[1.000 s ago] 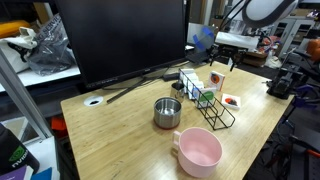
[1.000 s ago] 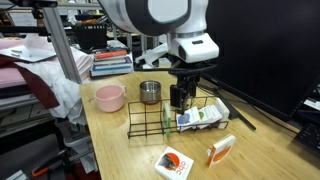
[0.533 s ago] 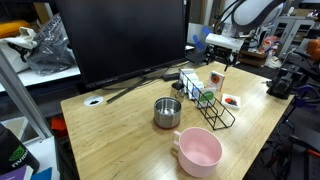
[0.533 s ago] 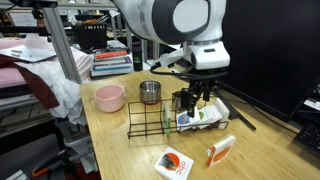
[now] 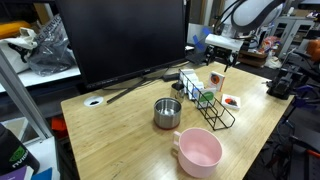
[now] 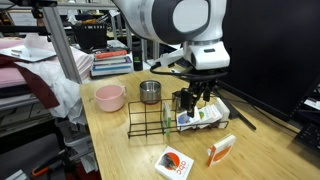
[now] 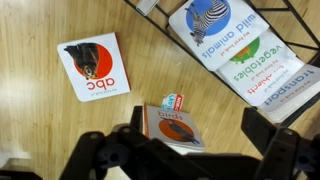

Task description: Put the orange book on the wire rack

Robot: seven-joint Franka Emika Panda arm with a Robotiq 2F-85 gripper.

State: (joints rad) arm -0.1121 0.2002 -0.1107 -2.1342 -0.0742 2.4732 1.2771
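The orange book [image 7: 172, 128], titled "birds", lies on the wooden table under my gripper in the wrist view. It shows beside the rack's end in both exterior views [image 5: 216, 78] [image 6: 220, 150]. The black wire rack [image 6: 150, 122] [image 5: 218, 112] holds several picture books [image 7: 245, 50] at one end. My gripper [image 7: 200, 140] is open and empty. It hangs above the orange book, beside the book-filled end of the rack [image 6: 195, 100] [image 5: 222, 62]. The orange book lies near its left finger [image 7: 130, 145].
A white "abc" book with a red circle [image 7: 93, 67] [image 6: 175, 162] lies flat near the table edge. A pink bowl [image 5: 200, 150] [image 6: 110, 97] and a metal cup [image 5: 167, 112] [image 6: 150, 92] stand beyond the rack's empty end. A large dark monitor [image 5: 120, 40] stands behind.
A second ago my gripper was already near the book-filled end of the rack. It has shifted slightly and come down a little and is still moving slowly.
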